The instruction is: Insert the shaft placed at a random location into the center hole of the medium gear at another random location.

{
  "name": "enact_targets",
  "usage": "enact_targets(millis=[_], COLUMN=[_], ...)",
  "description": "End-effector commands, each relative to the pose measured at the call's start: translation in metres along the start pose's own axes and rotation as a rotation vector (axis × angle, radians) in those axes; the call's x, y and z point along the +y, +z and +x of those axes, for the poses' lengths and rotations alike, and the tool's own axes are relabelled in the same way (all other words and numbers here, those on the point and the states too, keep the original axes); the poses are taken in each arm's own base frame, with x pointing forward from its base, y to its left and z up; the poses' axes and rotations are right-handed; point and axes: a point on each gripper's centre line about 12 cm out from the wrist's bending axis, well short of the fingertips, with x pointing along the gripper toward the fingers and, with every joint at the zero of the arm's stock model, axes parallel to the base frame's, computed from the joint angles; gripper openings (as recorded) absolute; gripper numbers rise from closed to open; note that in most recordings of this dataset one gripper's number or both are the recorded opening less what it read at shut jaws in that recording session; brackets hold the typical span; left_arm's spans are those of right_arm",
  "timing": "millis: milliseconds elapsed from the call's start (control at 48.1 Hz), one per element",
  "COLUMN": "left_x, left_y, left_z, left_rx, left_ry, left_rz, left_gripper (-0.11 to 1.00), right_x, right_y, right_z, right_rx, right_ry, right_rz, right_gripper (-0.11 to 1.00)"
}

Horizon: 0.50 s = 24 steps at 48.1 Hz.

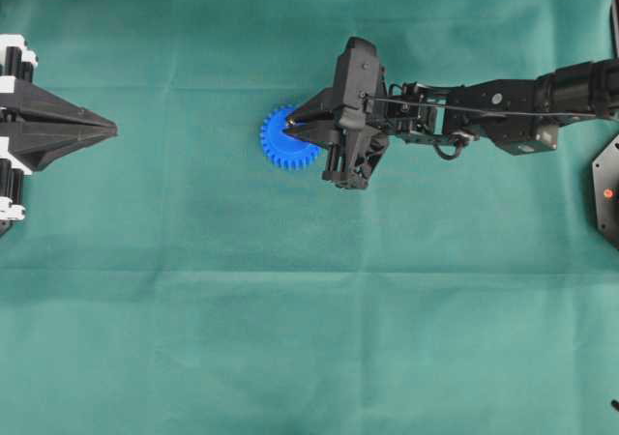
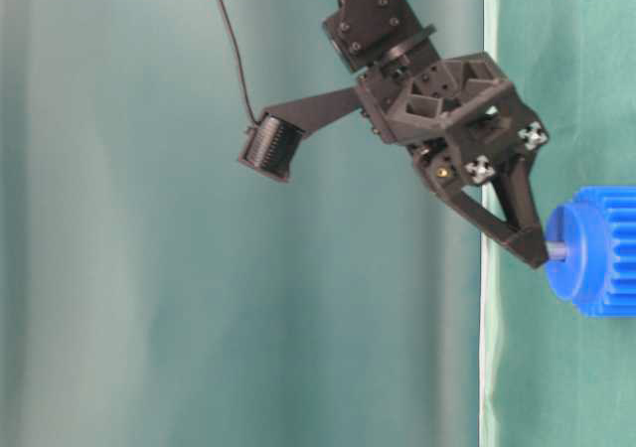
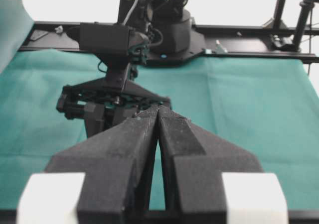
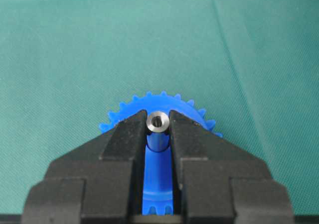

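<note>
**Seating the shaft over the gear's hub**

Holding the shaft upright between its fingertips, our right claw hangs directly over the medium gear, which lies flat on the green-covered table, a little toward twelve o'clock of the middle in the overhead view. We read the claw as clamped on the pin: in the right wrist view both black fingers press against its sides, and its bright ring-shaped end faces the camera.

We judge this grip to be deliberate. Pinching the pin near its upper end leaves the lower part free to go down, and keeping it vertical lines it up with the center hole, which we cannot see because the pin and fingers cover it. In the table-level view, which is turned on its side, the pin's tip meets the raised hub or has just entered it; we cannot tell how deep it sits.

Our left claw waits at nine o'clock high above the table, well apart from the gear, its fingers pressed together on nothing. We take it that it is parked there to keep clear.

What remains, as we judge it, is a straight push down and then release. A slight tilt could jam the pin or shove the light gear sideways.
</note>
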Motion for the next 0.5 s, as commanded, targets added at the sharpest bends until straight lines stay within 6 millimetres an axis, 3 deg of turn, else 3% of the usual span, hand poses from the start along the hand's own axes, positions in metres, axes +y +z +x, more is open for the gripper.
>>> enact_targets(millis=[0, 478], left_x=[0.0009, 0.0031], left_y=[0.006, 0.0055], left_z=[0.0025, 0.0025], left_rx=[-0.015, -0.011], left_ry=[0.004, 0.015], left_rz=[0.002, 0.001], left_gripper=[0.0, 0.0], right_x=[-0.0009, -0.0001], right_y=[0.0119, 0.0081], right_z=[0.0015, 0.0037], right_rx=[-0.043, -0.034], right_ry=[-0.004, -0.002], right_rz=[-0.002, -0.005], right_gripper=[0.14, 0.14])
